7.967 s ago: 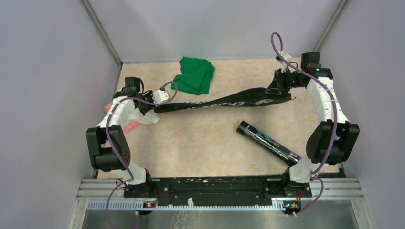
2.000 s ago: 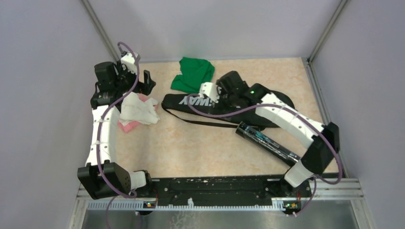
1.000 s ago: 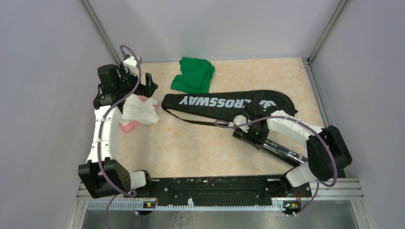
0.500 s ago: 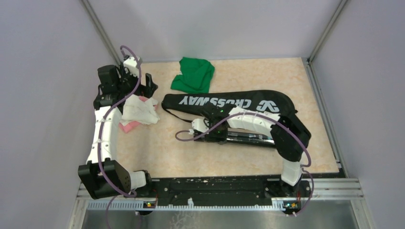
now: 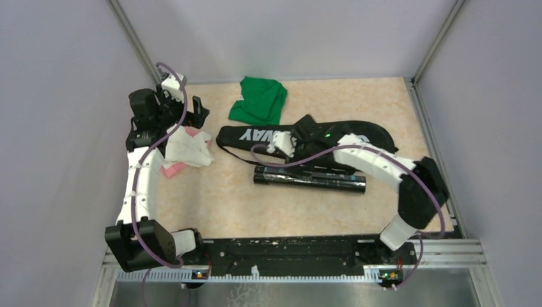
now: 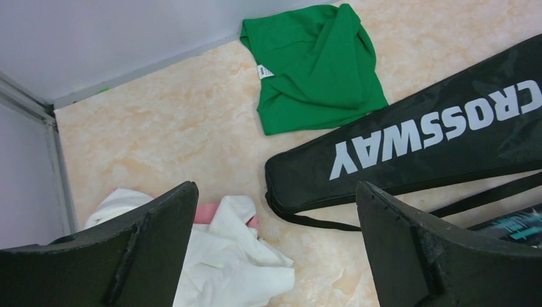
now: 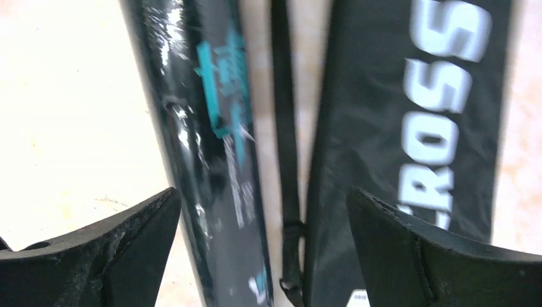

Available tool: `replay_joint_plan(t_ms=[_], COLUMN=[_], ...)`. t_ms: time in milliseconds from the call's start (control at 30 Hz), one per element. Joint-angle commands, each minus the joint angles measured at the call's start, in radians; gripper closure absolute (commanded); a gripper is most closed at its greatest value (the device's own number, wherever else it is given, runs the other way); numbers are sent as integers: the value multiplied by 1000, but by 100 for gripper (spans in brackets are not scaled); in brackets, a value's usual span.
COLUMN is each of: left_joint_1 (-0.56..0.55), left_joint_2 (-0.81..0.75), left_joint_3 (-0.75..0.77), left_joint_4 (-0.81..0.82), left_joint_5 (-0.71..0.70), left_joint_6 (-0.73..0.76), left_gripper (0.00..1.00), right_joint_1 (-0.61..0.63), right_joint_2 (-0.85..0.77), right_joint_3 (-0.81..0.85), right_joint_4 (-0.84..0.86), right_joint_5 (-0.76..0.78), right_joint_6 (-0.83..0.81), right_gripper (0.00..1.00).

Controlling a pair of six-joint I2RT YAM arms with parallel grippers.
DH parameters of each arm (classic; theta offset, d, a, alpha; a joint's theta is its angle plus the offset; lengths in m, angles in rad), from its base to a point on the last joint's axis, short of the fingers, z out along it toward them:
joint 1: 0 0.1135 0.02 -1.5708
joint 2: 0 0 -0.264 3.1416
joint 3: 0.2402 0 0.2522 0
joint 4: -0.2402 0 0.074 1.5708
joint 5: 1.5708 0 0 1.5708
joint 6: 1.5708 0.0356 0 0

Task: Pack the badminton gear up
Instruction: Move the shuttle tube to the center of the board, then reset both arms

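The black CROSSWAY racket bag [image 5: 252, 135] lies flat across the back middle of the table. Just in front of it, parallel and apart, lies the long black tube with teal lettering [image 5: 310, 179]. My right gripper [image 5: 279, 146] hovers open over the bag's near edge. In the right wrist view its jaws [image 7: 262, 192] stand wide above the tube [image 7: 204, 128], the bag's strap [image 7: 284, 128] and the bag [image 7: 409, 128], holding nothing. My left gripper [image 5: 198, 109] hangs open at the back left. Its wrist view [image 6: 275, 185] looks down at the bag's end [image 6: 409, 147].
A crumpled green cloth [image 5: 259, 101] lies at the back, just beyond the bag. White and pink cloths [image 5: 185, 147] are heaped under the left arm. Grey walls close in on three sides, with the arm bases along the near edge.
The right gripper swung the tube from a diagonal at the right to lie along the bag, then opened, let it go and moved back over the bag. The left arm rose and its gripper opened.
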Motion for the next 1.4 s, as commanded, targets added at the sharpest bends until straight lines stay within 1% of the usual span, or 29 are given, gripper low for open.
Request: replay_joint_plan(t_ms=[0,133,200,267,367,433,567,733,900,1167,1367], left_joint_1=[3,3,2,2,0,0,-3,-3,-2,-2,-3], left_joint_2=[-6,12,8,14,40,46,10,-74,-107,-152,-178], left_joint_3=[-33,-57,-93,-105,-99,-113,-198,-281,-278,-217,-221], left_joint_4=[131,179,238,252,245,260,378,468,443,324,292], left_joint_5=[73,137,168,198,258,276,277,241,181,96,89], left_joint_6=[-79,-128,-168,-191,-167,-174,-210,-196,-142,-37,-25], left_gripper=[1,1,1,1,1,1,1,1,1,1,1], right_joint_1=[-143,-339,-478,-601,-752,-809,-818,-818,-818,-818,-818], right_joint_2=[-256,-391,-460,-507,-556,-577,-629,-720,-756,-781,-802], right_joint_3=[-56,-107,-135,-164,-202,-230,-282,-297,-306,-302,-289], right_joint_4=[84,129,182,244,342,403,471,485,487,464,447], right_joint_5=[-143,-232,-263,-293,-301,-269,-187,-116,-46,-95,-69], right_joint_6=[57,141,204,278,399,462,499,493,485,492,476], right_gripper=[2,2,2,2,2,2,1,2,1,1,2])
